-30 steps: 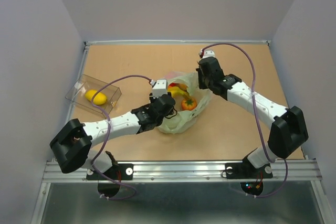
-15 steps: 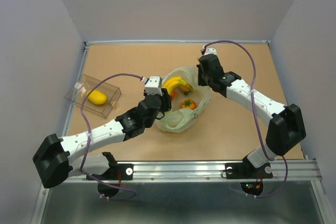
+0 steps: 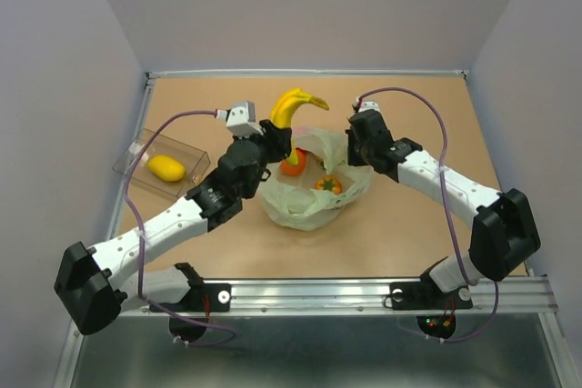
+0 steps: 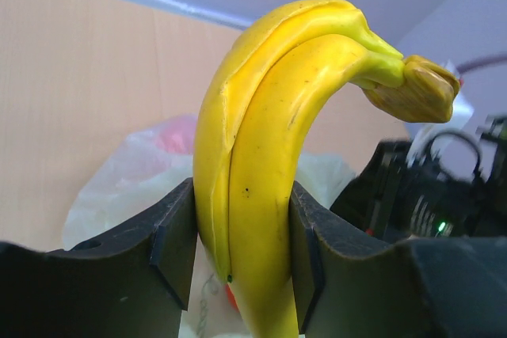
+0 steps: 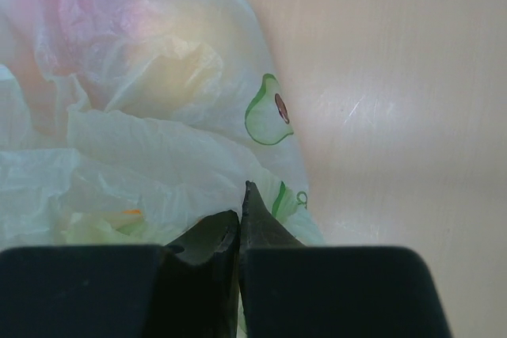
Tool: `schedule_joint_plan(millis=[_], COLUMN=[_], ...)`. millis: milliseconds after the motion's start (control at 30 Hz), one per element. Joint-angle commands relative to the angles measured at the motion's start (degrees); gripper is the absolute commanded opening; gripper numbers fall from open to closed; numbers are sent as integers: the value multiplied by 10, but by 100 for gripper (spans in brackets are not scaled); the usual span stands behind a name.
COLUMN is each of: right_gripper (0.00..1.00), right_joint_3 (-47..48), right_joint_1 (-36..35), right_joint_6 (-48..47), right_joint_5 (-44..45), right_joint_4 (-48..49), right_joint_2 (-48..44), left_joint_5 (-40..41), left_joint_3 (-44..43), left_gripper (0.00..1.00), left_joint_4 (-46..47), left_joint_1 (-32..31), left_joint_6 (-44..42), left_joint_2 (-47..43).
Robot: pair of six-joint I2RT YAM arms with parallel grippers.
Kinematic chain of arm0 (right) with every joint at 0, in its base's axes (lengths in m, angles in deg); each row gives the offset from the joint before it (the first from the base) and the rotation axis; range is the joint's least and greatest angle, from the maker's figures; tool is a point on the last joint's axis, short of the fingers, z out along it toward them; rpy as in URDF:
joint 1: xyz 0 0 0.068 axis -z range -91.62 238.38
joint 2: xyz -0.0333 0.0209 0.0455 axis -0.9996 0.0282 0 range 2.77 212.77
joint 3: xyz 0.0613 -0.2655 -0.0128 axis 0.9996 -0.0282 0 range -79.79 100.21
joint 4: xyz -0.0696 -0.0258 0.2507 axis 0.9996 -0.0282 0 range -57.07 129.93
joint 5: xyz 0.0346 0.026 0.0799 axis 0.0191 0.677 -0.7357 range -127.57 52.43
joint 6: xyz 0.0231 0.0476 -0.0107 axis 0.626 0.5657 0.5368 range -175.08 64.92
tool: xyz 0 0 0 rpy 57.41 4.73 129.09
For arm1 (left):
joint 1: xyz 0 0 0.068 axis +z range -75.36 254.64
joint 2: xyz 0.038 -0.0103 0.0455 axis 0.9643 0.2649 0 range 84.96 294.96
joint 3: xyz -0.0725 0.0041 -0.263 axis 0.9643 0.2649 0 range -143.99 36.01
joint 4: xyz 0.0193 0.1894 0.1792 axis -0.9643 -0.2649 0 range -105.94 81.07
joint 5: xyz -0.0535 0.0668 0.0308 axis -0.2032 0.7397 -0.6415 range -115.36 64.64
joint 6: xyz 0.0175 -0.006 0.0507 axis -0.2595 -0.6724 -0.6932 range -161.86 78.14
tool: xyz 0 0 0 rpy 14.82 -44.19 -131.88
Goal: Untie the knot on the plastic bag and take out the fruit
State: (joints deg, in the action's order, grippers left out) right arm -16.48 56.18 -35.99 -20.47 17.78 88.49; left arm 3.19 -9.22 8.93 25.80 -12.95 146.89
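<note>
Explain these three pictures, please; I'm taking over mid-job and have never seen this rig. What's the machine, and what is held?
Two white robot arms with two-finger grippers are bolted at the near edge of a tan table. The wide picture looks down from above and behind them; the other two come from wrist cameras. The left gripper holds a curved yellow banana upright near the crinkly pale green plastic bag. The right gripper is shut on the bag's rim. Two orange round fruits lie in the open bag. A clear rigid box at the left holds one yellow fruit.
</note>
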Motion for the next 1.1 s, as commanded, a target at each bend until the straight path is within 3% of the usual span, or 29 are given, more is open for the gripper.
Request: schedule_joint_plan(millis=[0, 167, 267, 433, 667, 933, 1067], right_gripper=[1, 1, 1, 1, 1, 1, 1], right_joint_3=[-15, -24, -28, -35, -42, -55, -60], right_joint_1=[1, 1, 1, 1, 1, 1, 0], right_joint_6=[9, -2, -5, -11, -23, -34, -40], right_joint_5=[-12, -13, -16, -36, -63, -84, -84], right_joint_4=[17, 17, 17, 16, 16, 16, 16], right_joint_2=[-41, -61, -75, -98, -126, -150, -157], left_joint_5=[14, 28, 42, 26, 12, -17, -10], left_joint_3=[-112, -180, -164, -69, -9, -10, -13], left_gripper=[0, 0, 0, 0, 0, 6, 23], left_joint_4=[-12, -177, -251, -307, -300, -252, -245], left_joint_1=[65, 166, 240, 404, 550, 603, 604], left_joint_6=[57, 119, 154, 192, 168, 150, 149], left_joint_2=[24, 56, 50, 4, -6, 75, 106])
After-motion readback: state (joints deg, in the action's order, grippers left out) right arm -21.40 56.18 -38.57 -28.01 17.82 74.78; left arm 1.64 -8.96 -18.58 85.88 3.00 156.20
